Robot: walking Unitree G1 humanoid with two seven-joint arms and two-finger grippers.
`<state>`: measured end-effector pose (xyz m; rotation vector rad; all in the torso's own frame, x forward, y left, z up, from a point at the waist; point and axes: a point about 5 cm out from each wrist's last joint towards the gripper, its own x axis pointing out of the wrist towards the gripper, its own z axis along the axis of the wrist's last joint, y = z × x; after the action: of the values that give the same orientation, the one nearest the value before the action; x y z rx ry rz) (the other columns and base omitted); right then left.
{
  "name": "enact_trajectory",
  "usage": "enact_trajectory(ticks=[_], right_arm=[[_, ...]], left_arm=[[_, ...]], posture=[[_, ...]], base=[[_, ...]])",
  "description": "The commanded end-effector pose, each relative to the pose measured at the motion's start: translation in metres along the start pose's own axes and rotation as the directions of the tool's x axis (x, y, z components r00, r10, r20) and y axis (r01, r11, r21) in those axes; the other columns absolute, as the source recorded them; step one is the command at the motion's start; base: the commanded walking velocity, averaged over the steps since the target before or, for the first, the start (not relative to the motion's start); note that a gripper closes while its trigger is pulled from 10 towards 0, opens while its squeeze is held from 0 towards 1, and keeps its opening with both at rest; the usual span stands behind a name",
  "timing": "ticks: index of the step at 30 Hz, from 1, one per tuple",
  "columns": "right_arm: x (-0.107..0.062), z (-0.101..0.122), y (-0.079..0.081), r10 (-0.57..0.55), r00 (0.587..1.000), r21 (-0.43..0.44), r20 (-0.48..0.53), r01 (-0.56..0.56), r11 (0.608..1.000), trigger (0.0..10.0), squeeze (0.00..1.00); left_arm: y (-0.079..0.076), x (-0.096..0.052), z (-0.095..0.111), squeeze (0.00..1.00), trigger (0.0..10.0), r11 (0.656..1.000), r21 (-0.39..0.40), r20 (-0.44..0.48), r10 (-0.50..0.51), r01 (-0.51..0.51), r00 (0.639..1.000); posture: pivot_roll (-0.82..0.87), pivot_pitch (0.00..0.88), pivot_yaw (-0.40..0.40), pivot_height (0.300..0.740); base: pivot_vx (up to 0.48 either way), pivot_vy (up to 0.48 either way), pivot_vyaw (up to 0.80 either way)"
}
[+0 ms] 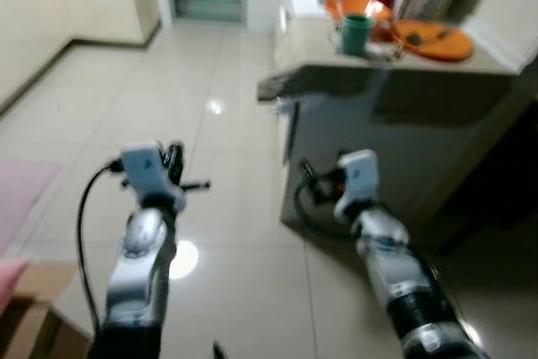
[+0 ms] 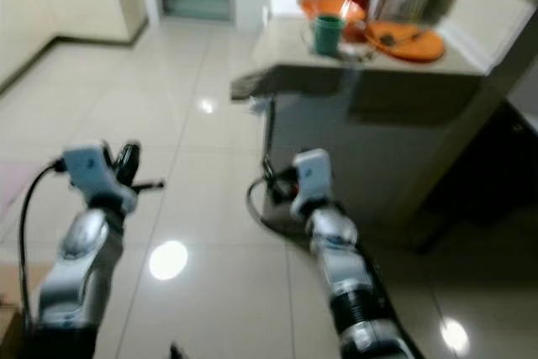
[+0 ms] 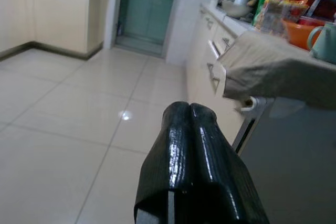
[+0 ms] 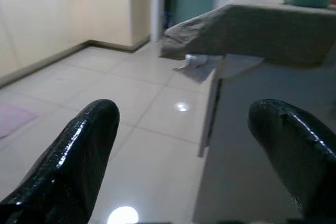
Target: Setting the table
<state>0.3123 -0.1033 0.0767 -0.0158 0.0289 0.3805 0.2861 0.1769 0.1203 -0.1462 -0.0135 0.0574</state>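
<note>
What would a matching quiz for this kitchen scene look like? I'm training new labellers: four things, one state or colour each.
Things:
1. mug
2. plate
3. left fingers
4. right fingers

States or colours:
A. spread apart
B. orange
C. pressed together
D. green

Pairs: 1-D, 2-B, 3-C, 4-A

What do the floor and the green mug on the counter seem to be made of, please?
Floor: likely glazed ceramic tile; grout lines and mirrored lamp glare show. Green mug: smooth and opaque, perhaps plastic or glazed ceramic; blur leaves it open.
</note>
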Motion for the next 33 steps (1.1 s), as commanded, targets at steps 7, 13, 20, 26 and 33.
enact_trajectory(ticks=[7, 13, 20, 26, 33], right_arm=[[-0.003, 0.003, -0.008, -0.017, 1.0, -0.03, 0.01, 0.017, 0.999, 10.0, 0.0], [-0.003, 0.003, -0.009, -0.022, 1.0, -0.032, 0.007, 0.023, 0.999, 10.0, 0.0], [-0.004, 0.002, -0.01, -0.023, 1.0, -0.035, 0.002, 0.023, 0.999, 10.0, 0.0], [-0.004, 0.002, -0.009, -0.024, 1.0, -0.033, 0.001, 0.024, 0.999, 10.0, 0.0], [-0.004, 0.003, -0.009, -0.027, 1.0, -0.034, 0.003, 0.027, 0.999, 10.0, 0.0]], left_arm=[[-0.015, 0.005, -0.003, 1.0, 10.0, 0.998, 0.028, -0.036, -0.054, 0.055, 0.998], [-0.018, 0.003, -0.007, 1.0, 10.0, 0.997, 0.012, -0.047, -0.072, 0.073, 0.996], [-0.019, 0.003, -0.008, 1.0, 10.0, 0.997, 0.021, -0.054, -0.073, 0.074, 0.996], [-0.019, 0.003, -0.009, 1.0, 10.0, 0.996, 0.04, -0.067, -0.075, 0.078, 0.995], [-0.02, 0.002, -0.008, 1.0, 10.0, 0.996, 0.017, -0.057, -0.088, 0.089, 0.994]], posture=[[-0.02, 0.0, 0.001, 0.74], [-0.02, 0.0, 0.001, 0.74], [-0.02, 0.0, 0.001, 0.74], [-0.02, 0.0, 0.002, 0.74], [-0.02, 0.0, 0.006, 0.74]], base=[[0.0, -0.13, 0.0], [0.0, 0.0, 0.0], [0.0, 0.0, 0.0], [0.0, 0.0, 0.0], [0.0, 0.0, 0.0]])
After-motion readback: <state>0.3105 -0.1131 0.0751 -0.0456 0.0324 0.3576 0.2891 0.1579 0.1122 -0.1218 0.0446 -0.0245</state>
